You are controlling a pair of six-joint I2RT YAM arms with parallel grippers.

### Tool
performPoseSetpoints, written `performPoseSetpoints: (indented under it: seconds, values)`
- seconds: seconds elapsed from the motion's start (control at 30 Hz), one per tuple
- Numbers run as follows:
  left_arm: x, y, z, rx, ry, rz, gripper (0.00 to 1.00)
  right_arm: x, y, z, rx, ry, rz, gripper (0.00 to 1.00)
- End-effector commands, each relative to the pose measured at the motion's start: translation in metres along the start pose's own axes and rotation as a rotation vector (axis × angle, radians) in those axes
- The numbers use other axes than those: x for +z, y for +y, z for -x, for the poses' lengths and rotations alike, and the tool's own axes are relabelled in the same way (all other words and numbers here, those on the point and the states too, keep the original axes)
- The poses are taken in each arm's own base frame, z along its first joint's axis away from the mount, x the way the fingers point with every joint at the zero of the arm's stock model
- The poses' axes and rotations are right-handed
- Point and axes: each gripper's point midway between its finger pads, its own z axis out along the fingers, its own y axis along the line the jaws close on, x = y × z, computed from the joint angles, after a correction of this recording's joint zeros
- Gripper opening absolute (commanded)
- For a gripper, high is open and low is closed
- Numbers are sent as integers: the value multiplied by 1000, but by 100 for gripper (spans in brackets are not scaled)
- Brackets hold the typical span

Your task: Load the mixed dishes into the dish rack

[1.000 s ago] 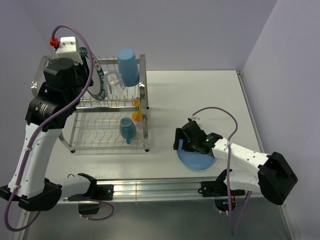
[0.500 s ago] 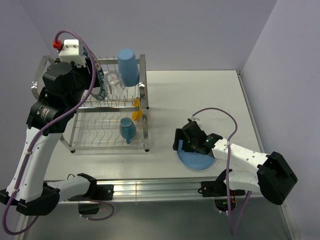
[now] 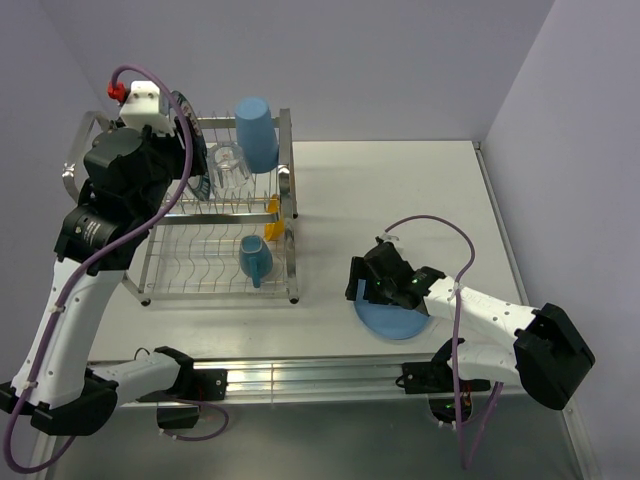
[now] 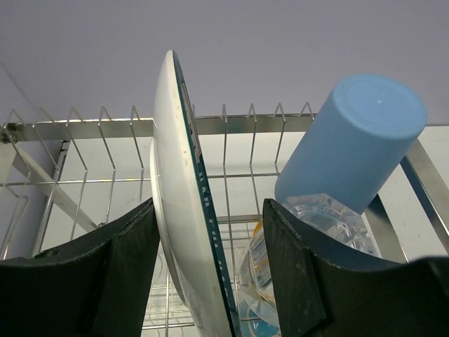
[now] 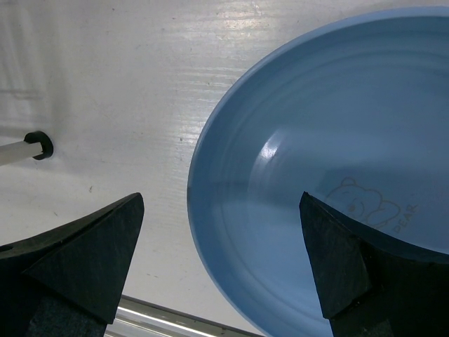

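At the left end of the worktop, a two-tier wire dish rack runs from the far edge most of the way toward the front edge, with lilac walls closing off the far and right sides. Bare white surface lies between the rack's right side and the right edge. A blue plate lies flat there, close to the front edge and well apart from the rack. Faintly printed inside it is a bear outline with small lettering that appears to read DEAR. The right gripper hangs low over the plate's left rim, jaws spread wide with the rim between them and nothing in their grasp.

Up in the rack's top tier, near its left end, a white plate with a dark patterned rim stands on edge among the wires. The left gripper straddles it from the front with jaws parted. One finger sits well clear of the patterned face; the other is close by the plain back, where contact cannot be made out. Just beside that plate, in the same tier, a blue tumbler leans upside down over a clear glass. A light blue mug sits in the lower tier near the right end, and a small yellow bowl stands on edge at the rack's right side.
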Motion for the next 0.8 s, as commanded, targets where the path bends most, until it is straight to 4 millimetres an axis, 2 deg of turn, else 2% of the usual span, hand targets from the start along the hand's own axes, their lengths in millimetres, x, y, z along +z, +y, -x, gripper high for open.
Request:
performPoseSetpoints:
  seconds: [0.0, 0.13, 0.4, 0.53, 0.77]
  values:
    - [2, -14, 2, -22, -19, -65, 64, 1, 1, 6, -6, -26, 11, 100]
    - [-1, -17, 4, -17, -29, -88, 60, 1, 2, 7, -5, -24, 16, 100]
    - [7, -10, -8, 6, 8, -39, 66, 0, 5, 6, -3, -18, 31, 100]
    - [-1, -5, 2, -21, -40, -26, 68, 0, 3, 5, -4, -17, 29, 100]
    - [-19, 14, 17, -44, -88, 49, 76, 3, 0, 8, -6, -13, -5, 100]
